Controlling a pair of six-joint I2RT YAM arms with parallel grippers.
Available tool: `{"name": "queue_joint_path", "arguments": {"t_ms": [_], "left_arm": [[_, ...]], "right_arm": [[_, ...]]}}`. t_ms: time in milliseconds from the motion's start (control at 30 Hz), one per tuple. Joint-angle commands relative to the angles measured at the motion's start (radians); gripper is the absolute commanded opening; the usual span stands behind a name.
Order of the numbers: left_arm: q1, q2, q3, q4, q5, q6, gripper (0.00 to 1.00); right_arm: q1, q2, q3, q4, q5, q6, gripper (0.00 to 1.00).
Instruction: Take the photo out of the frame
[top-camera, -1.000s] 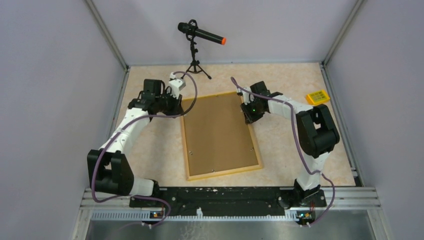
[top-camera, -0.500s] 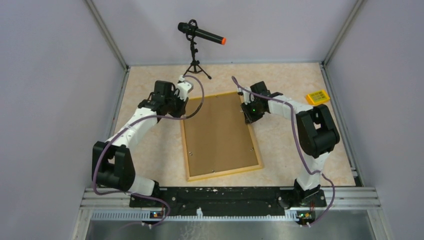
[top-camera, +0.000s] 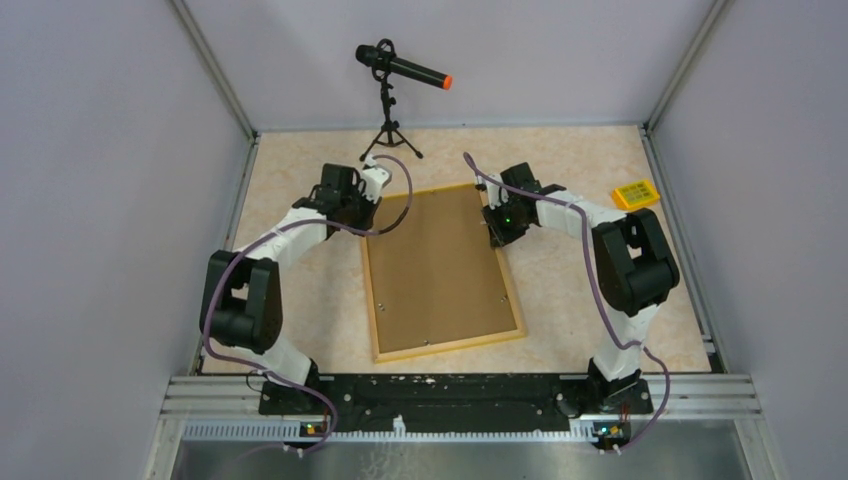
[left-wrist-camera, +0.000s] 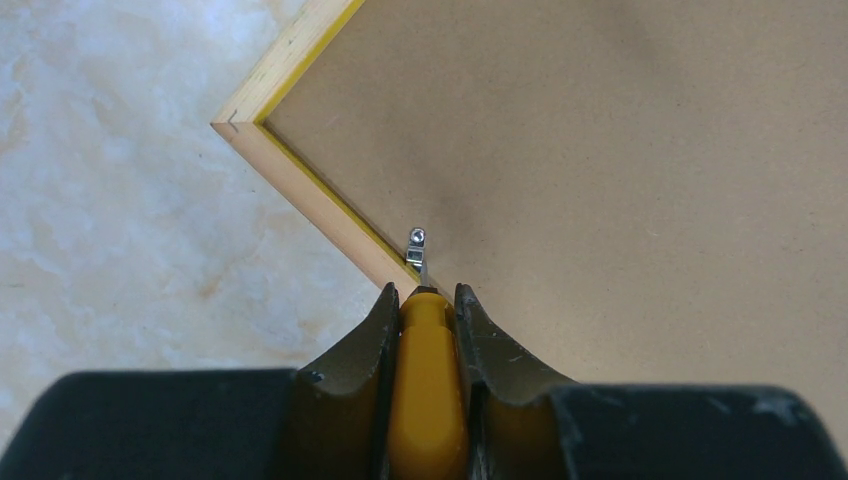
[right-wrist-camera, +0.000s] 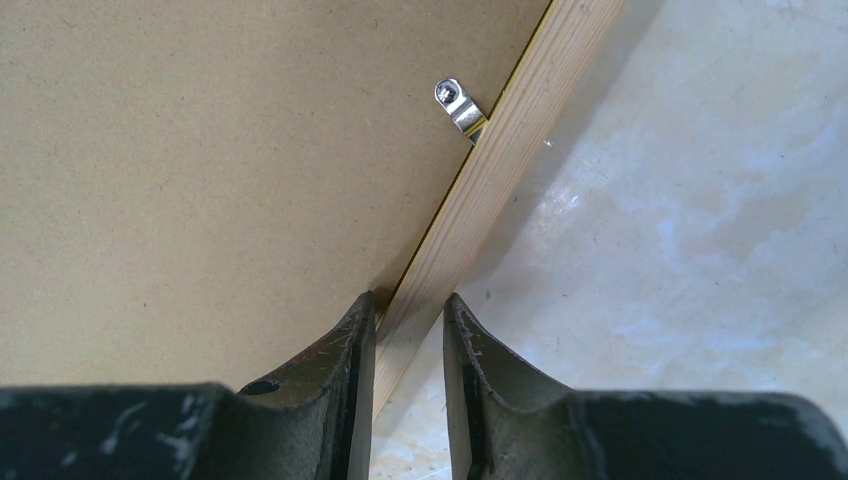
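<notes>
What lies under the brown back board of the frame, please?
Nothing beneath shows. The frame lies face down, and the back board, held by metal clips, covers whatever is inside; no photo is visible.

Both arms stretch across the worktop (top-camera: 560, 290), elbows out, wrists angled down. The left claw (left-wrist-camera: 427, 296), at the frame (top-camera: 440, 270)'s far-left corner, pinches a yellow tool handle (left-wrist-camera: 427, 380); the right claw (right-wrist-camera: 408, 305) clamps the frame's right rail near the far end.

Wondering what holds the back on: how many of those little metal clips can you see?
6 clips on the frame: one at the yellow tool's tip, one beyond the right fingers, then one each on the left, right, near and far edges. The arms may hide more.
</notes>
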Motion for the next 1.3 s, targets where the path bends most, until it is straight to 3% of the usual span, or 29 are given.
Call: {"name": "queue_joint_path", "arguments": {"t_ms": [0, 1267], "left_arm": [[0.007, 0.020, 0.038, 0.045, -0.025, 0.015, 0.00], [0.037, 0.056, 0.078, 0.009, 0.009, 0.008, 0.00]], "right_arm": [[0.007, 0.033, -0.043, -0.076, 0.006, -0.037, 0.00], [0.007, 0.047, -0.050, -0.067, 0.010, -0.031, 0.00]]}}
